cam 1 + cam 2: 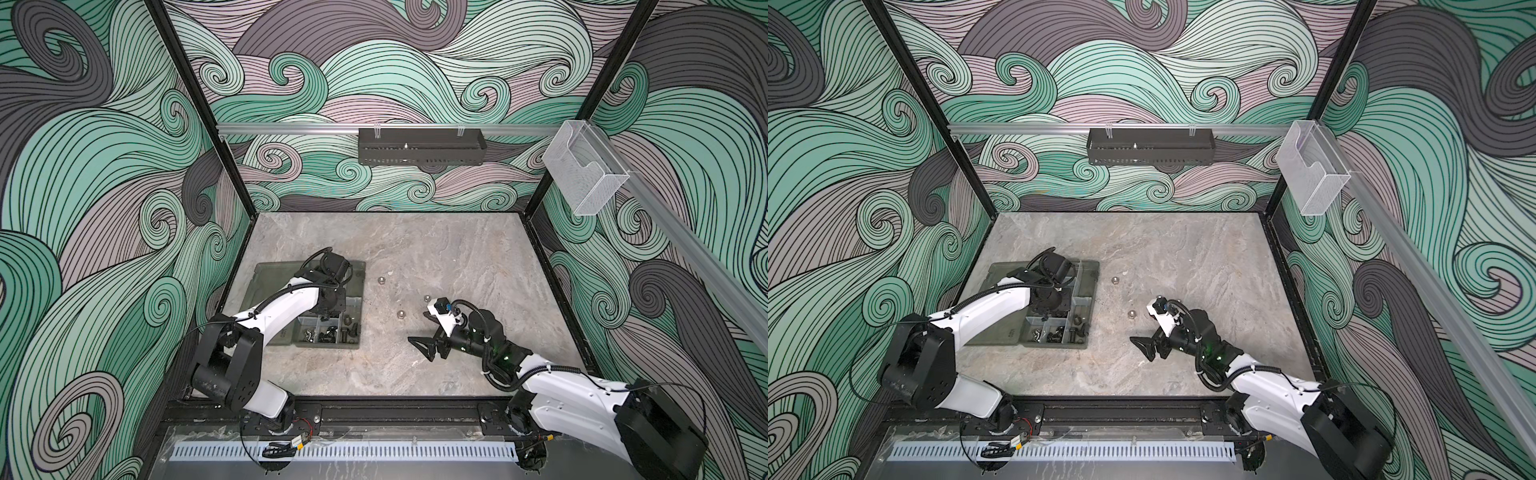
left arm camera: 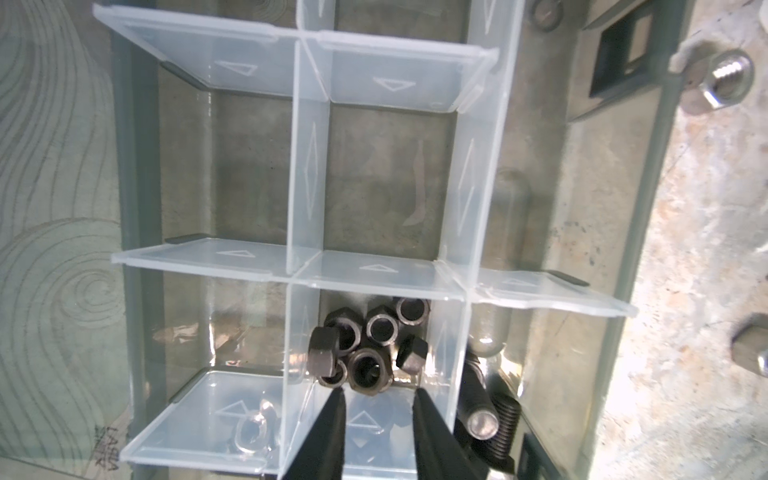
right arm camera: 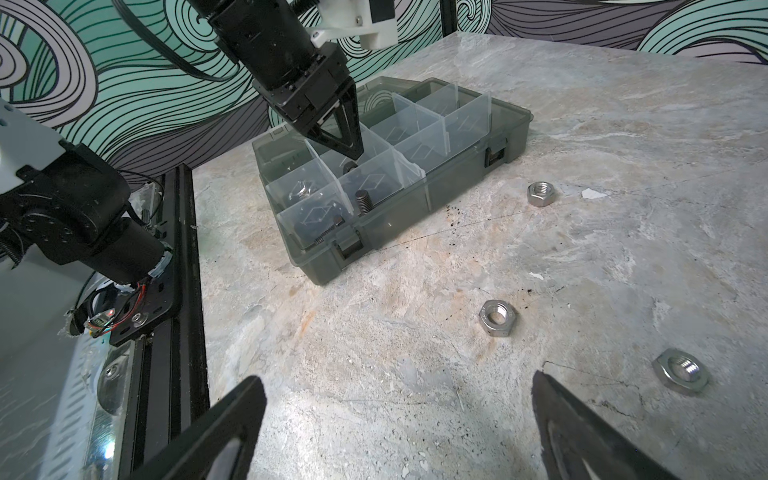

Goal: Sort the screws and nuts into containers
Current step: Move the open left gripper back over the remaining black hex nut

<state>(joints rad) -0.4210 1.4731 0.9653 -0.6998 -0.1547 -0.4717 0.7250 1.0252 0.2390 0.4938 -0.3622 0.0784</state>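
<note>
Box from above: grey-green box lies open on the left of the stone surface in both top views; its compartments are split by clear dividers
Left arm from above: left arm reaches over the box; it covers its own tip
Silver nuts from above: three silver nuts lie loose on the surface between the box and the right arm, well apart from each other
Right tool from above: right tool hangs low over bare surface; fingers spread wide; nothing between them
Left wrist, left tool: left tool stands narrowly parted; it holds nothing; its tips are just above the black nuts
Left wrist, black nuts: heaped together in one compartment
Left wrist, screws: screws lie in the compartment just beside the black nuts
Right wrist, left tool: points down into a compartment near the box's middle
Right wrist, right tool: wide and empty over the surface; the silver nuts lie ahead of it, the nearest close to one finger
Right wrist, box: one screw stands upright in a compartment along the box's front wall
</note>
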